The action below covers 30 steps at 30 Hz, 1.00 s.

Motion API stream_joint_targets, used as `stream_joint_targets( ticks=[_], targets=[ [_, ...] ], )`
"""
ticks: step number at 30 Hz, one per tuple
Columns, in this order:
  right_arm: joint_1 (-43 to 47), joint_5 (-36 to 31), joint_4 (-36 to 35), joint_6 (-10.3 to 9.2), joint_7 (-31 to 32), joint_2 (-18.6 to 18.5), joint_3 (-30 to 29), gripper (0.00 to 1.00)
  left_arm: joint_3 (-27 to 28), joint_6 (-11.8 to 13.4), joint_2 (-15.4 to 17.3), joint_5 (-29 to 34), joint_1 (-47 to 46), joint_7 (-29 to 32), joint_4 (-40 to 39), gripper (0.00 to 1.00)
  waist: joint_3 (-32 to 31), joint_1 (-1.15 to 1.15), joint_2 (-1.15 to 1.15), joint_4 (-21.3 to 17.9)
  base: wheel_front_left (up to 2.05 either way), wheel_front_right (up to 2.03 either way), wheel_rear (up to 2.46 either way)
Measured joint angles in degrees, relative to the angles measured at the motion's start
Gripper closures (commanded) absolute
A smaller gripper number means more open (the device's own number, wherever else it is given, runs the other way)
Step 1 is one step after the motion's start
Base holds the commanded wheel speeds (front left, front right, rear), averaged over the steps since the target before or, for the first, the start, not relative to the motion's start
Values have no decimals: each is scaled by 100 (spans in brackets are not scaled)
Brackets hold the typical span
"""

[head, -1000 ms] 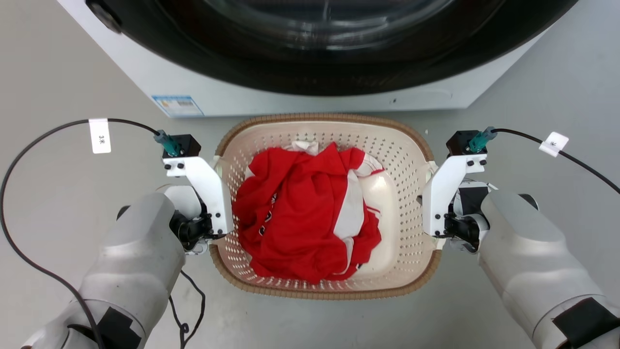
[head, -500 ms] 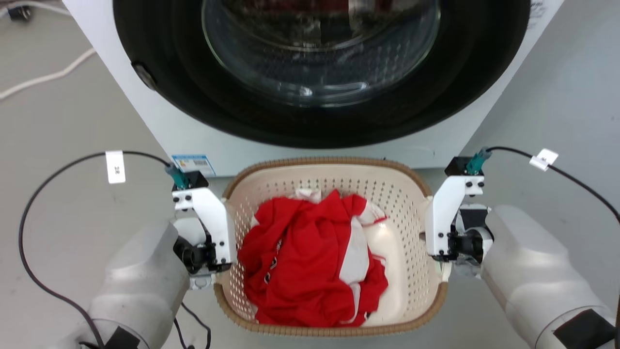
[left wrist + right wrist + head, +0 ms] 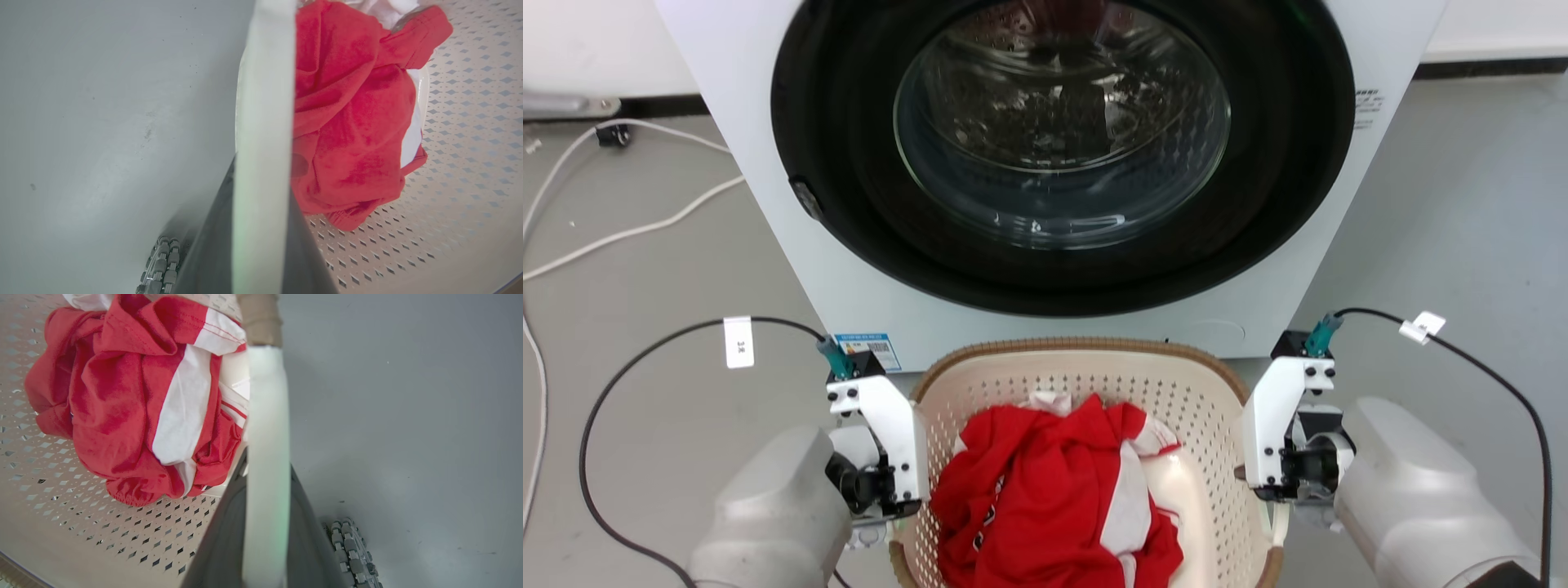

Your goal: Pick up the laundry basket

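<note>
Two grippers clench the basket [image 3: 1078,349] by its white side handles: the left gripper [image 3: 263,171] has its dark fingers [image 3: 212,253] closed on either side of the left handle [image 3: 265,102], and the right gripper [image 3: 267,477] grasps the right handle [image 3: 265,416] the same way. The basket is at the lower middle of the head view, just in front of the washer [image 3: 768,204], with a red and white garment [image 3: 1054,506] heaped inside. A blue-edged sticker [image 3: 867,349] at the washer's lower left, fine print [image 3: 1368,110] right of the door and a white tag [image 3: 738,342] on the left cable all carry writing too small to read.
</note>
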Motion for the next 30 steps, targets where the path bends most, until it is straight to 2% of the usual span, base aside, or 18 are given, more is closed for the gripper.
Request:
stream_joint_targets(
  ticks=[9,30],
  targets=[
    [285,33,37,0,81,18,36,100,-77,0,-42,-85,344,5,21,100,-365,0,0,13,0,0,0],
    [364,94,64,-23,-32,30,189,100,-221,8,-75,-197,477,-94,18,100,-427,1,0,43,0,0,0]
  ],
)
